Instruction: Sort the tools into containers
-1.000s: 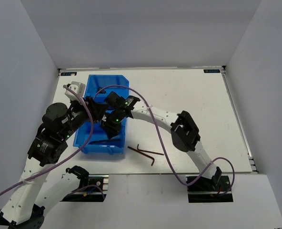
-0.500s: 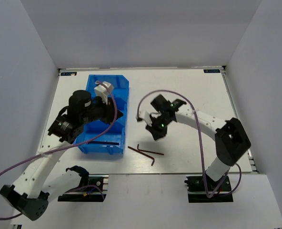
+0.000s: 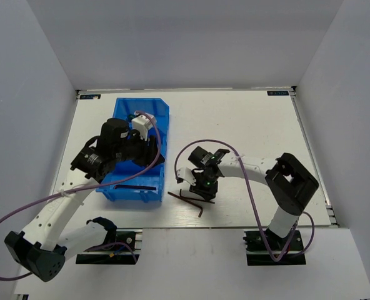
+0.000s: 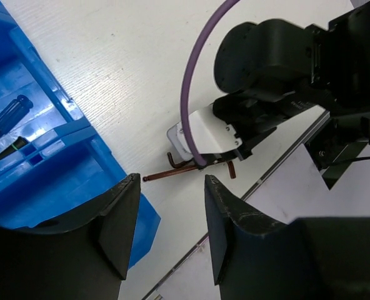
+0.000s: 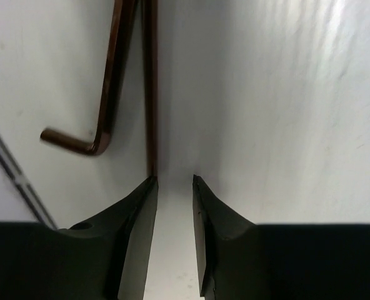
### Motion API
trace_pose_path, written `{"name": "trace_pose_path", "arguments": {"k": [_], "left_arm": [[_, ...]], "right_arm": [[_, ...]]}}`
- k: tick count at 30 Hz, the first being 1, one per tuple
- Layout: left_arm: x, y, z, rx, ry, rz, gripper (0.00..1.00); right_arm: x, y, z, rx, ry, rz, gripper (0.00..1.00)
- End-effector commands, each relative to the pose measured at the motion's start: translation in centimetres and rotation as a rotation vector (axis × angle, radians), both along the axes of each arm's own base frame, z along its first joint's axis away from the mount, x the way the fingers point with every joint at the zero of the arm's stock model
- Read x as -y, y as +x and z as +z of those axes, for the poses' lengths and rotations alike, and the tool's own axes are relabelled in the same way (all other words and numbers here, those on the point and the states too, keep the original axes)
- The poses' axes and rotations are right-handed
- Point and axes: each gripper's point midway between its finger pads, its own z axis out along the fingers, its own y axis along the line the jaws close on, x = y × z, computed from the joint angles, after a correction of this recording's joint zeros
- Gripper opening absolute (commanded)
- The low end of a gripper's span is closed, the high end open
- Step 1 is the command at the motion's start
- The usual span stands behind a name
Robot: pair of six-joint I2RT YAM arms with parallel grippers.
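Observation:
The blue bin (image 3: 149, 106) stands at the left of the table. My left gripper (image 3: 154, 156) hangs open and empty above its right wall. The left wrist view shows the bin (image 4: 54, 156) with a red-and-blue screwdriver (image 4: 7, 115) inside. A dark hex key (image 3: 138, 185) lies in the near compartment. Two brown hex keys (image 3: 188, 199) lie on the table right of the bin. My right gripper (image 3: 201, 189) is down over them, open a narrow gap with nothing between the fingers (image 5: 174, 181). One fingertip (image 5: 144, 200) touches the end of one key (image 5: 149, 94); the other lies beside it.
The table's front edge (image 3: 235, 226) runs just in front of the hex keys. White walls enclose the table on the left, back and right. The right arm's purple cable (image 3: 247, 194) loops over the table near its gripper.
My right gripper has left the bin, swung right and come down onto the hex keys on the table. My left arm has shifted over the bin's right side.

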Motion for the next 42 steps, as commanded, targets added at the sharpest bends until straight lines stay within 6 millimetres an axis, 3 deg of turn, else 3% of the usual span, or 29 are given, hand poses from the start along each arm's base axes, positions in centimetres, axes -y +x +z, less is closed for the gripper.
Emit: {"name": "trace_pose_path", "arguments": {"k": [1, 8, 17, 22, 32, 42], "left_arm": [[-0.4, -0.5, 2.8, 0.070, -0.036, 0.015, 0.56], [-1.0, -0.9, 3.1, 0.075, -0.026, 0.033, 0.56], [-0.9, -0.6, 3.7, 0.084, -0.031, 0.033, 0.56], [-0.8, -0.8, 3.7, 0.081, -0.036, 0.024, 0.56], [-0.8, -0.8, 3.7, 0.089, -0.040, 0.024, 0.56], [-0.8, -0.8, 3.7, 0.089, -0.041, 0.024, 0.56]], "right_arm": [[-2.0, 1.9, -0.7, 0.081, 0.002, -0.037, 0.35], [-3.4, 1.0, -0.8, 0.100, 0.014, -0.023, 0.36], [-4.8, 2.3, 2.9, 0.138, 0.067, -0.026, 0.36], [-4.7, 1.1, 3.8, 0.091, 0.074, -0.018, 0.36], [-3.1, -1.2, 2.1, 0.032, 0.032, -0.012, 0.36], [-3.1, -0.4, -0.1, 0.090, 0.002, -0.025, 0.36]]}}
